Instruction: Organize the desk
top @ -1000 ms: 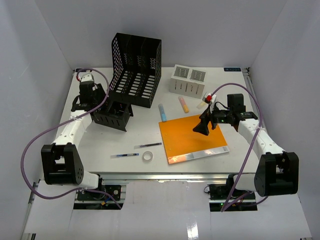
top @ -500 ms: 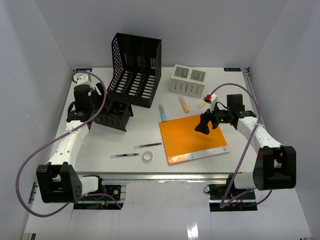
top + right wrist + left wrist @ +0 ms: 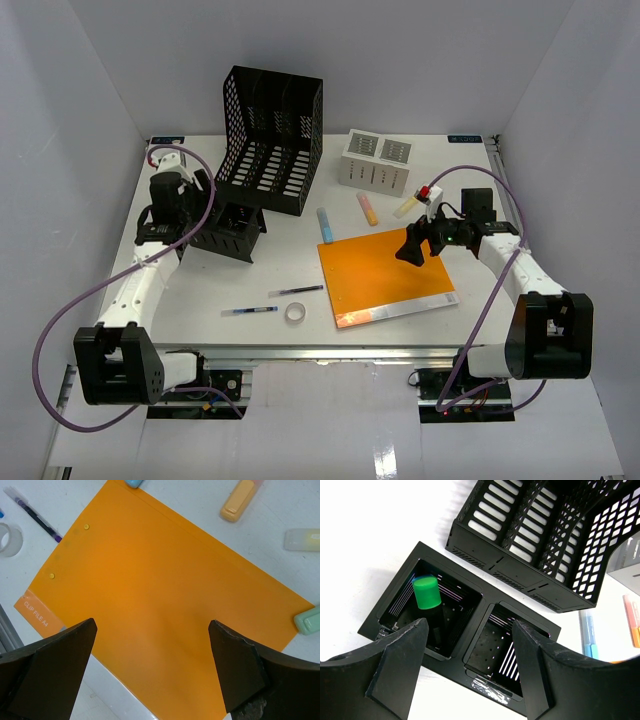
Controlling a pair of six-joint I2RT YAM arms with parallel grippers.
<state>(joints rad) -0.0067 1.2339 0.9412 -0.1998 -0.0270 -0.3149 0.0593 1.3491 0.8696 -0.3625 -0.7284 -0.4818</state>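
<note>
The desk (image 3: 200,290) is a white tabletop with a metal rail along its front edge. My left gripper (image 3: 470,625) is open and empty, hovering above a black two-compartment pen holder (image 3: 470,630) at the desk's left (image 3: 228,232). A green-capped marker (image 3: 426,592) stands in the holder's left compartment; the right compartment shows nothing inside. My right gripper (image 3: 152,625) is open and empty above an orange clip file (image 3: 165,600), which lies flat right of centre (image 3: 385,275); in the top view the gripper (image 3: 412,250) is over the file's far right part.
A black mesh file rack (image 3: 270,140) and a white slotted box (image 3: 375,160) stand at the back. Blue (image 3: 325,224), orange (image 3: 367,208) and pale yellow (image 3: 405,208) highlighters lie behind the file, a mint one (image 3: 307,620) by its edge. Two pens (image 3: 250,310) and a tape roll (image 3: 295,313) lie front-centre.
My right gripper has drifted slightly right and back over the orange file. My left arm has risen a little while staying over the pen holder. No object has moved.
</note>
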